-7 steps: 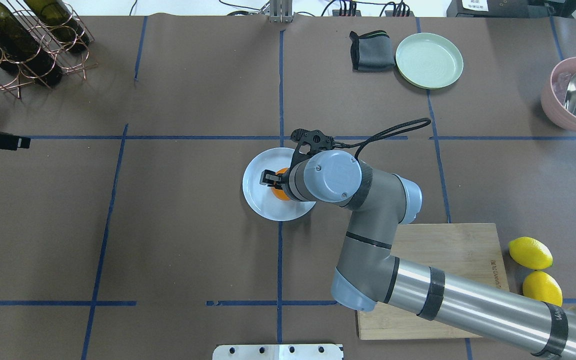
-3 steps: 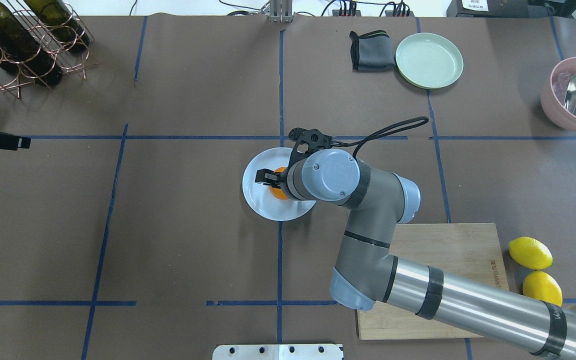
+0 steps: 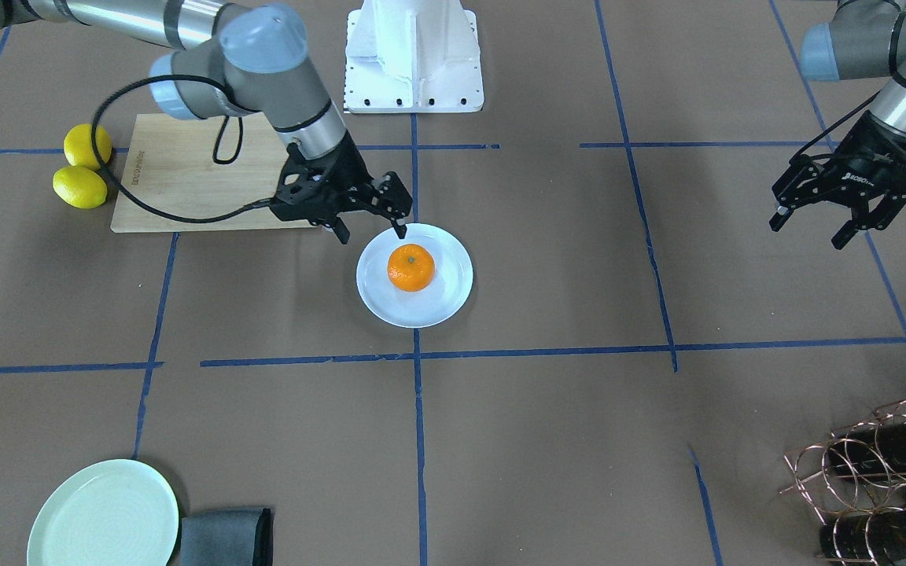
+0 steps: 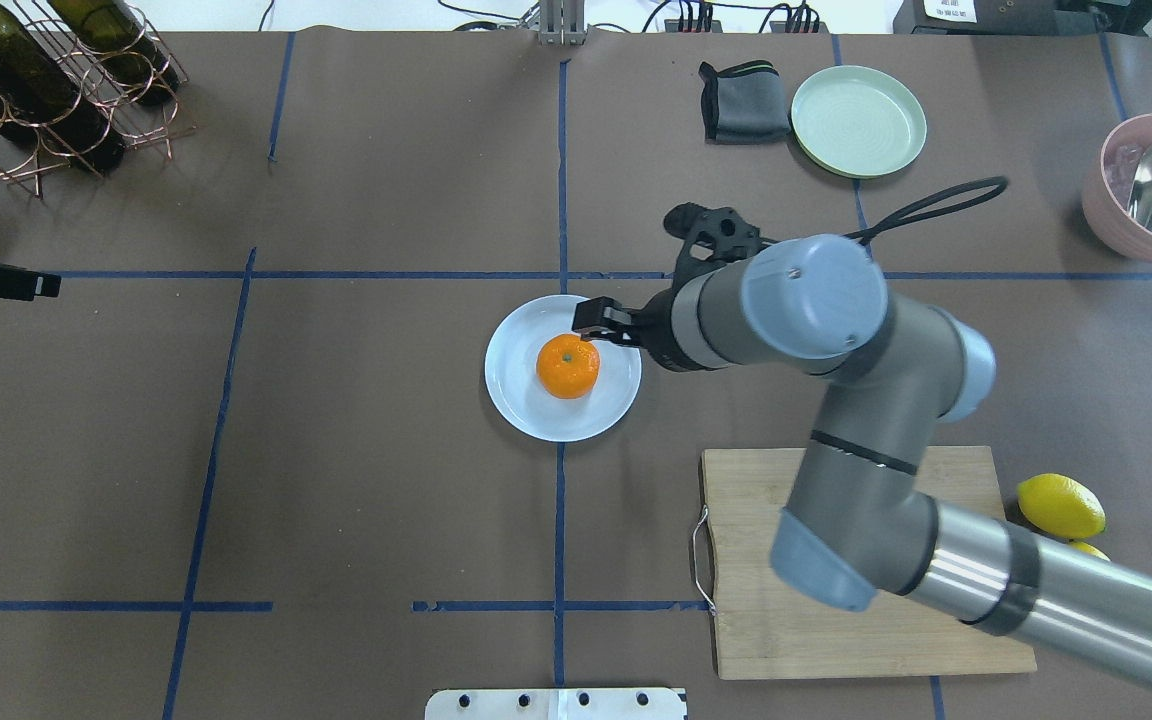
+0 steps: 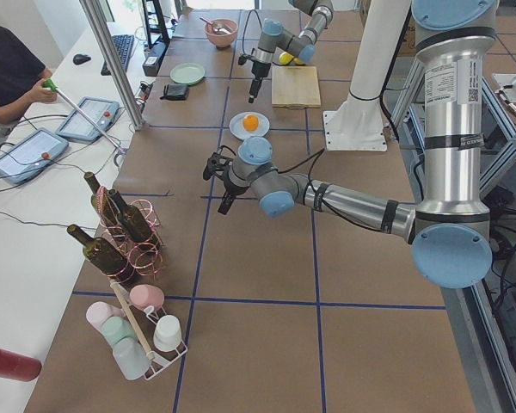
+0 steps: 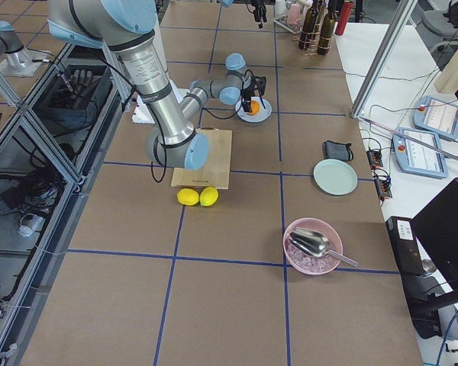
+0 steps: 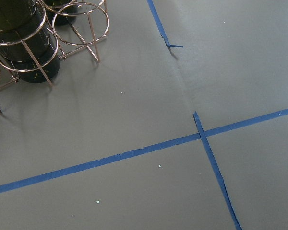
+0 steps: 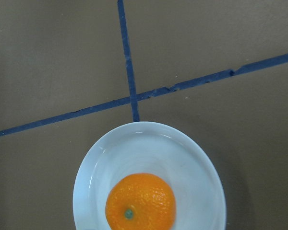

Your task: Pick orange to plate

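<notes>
You can see the orange [image 4: 567,366] resting on the plate [image 4: 511,392], about at its middle: small, round, slightly flattened, bright orange, with its tiny green stem dot facing up. The plate is round, glossy and pale bluish-white with a shallow raised rim, and it lies flat on the brown table [image 4: 386,450], straddling a blue tape line [image 4: 562,180] just beside a crossing of two such lines
</notes>
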Robot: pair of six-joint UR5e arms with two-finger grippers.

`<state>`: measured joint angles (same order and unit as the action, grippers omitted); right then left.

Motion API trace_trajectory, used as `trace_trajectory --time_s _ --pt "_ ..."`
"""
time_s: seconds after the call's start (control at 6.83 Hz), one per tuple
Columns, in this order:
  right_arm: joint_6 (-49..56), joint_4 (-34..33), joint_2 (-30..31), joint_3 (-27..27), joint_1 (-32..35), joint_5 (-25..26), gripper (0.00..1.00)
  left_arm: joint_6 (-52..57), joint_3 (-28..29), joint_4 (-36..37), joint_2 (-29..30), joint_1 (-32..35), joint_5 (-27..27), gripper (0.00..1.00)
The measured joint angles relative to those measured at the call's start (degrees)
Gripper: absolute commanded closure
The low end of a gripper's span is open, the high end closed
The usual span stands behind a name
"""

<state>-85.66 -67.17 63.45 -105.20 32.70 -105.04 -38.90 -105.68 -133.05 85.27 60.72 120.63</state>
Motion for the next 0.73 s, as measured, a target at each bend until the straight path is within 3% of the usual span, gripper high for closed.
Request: trace_trajectory --time_s 0.29,0.44,0.73 --pt "7.70 -0.13 12.03 -6.96 13.55 -15.27 0.00 0.61 -0.06 0.16 -0.40 0.13 0.40 0.00" --pt "18.48 -0.43 17.66 -7.10 21.80 -22.16 0.00 1.19 -0.08 0.19 -0.94 0.54 1.64 0.00" --pt "43.11 -5.36 24.13 -4.28 35.14 -28.84 0.00 10.74 0.53 0.74 -3.63 6.32 5.61 0.00"
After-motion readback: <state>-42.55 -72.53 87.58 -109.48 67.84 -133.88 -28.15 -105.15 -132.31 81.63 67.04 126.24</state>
